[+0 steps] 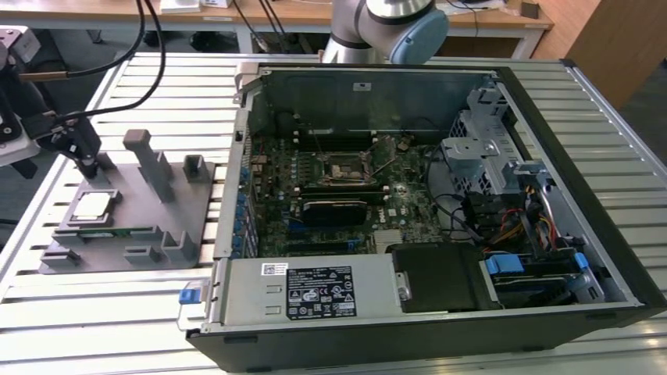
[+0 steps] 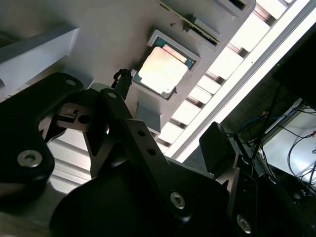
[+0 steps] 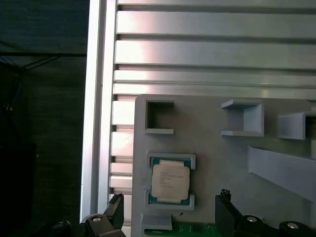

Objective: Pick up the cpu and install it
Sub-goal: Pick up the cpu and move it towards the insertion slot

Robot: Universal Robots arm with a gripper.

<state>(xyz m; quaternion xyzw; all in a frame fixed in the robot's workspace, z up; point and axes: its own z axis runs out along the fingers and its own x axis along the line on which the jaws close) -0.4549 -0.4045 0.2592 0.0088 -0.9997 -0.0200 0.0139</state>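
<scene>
The cpu (image 1: 92, 205) is a small square chip with a silver top and a green edge. It lies flat in a recess of the grey tray (image 1: 136, 234) on the exterior view's left. Both wrist views show the cpu (image 3: 170, 180) (image 2: 163, 69) in its recess. My gripper (image 1: 90, 162) hovers just above the tray, close to the chip. It is open, and its two black fingertips (image 3: 117, 201) stand wide apart on either side of the chip without touching it. The motherboard's socket (image 1: 342, 168) sits inside the open computer case (image 1: 583, 187).
The tray carries several upright grey posts (image 1: 151, 160) and a green-edged memory stick (image 1: 105, 232) next to the chip. The slatted metal table (image 3: 207, 49) ends close beyond the tray. The arm's base (image 1: 380, 27) stands behind the case. Cables (image 1: 156, 47) hang at the back left.
</scene>
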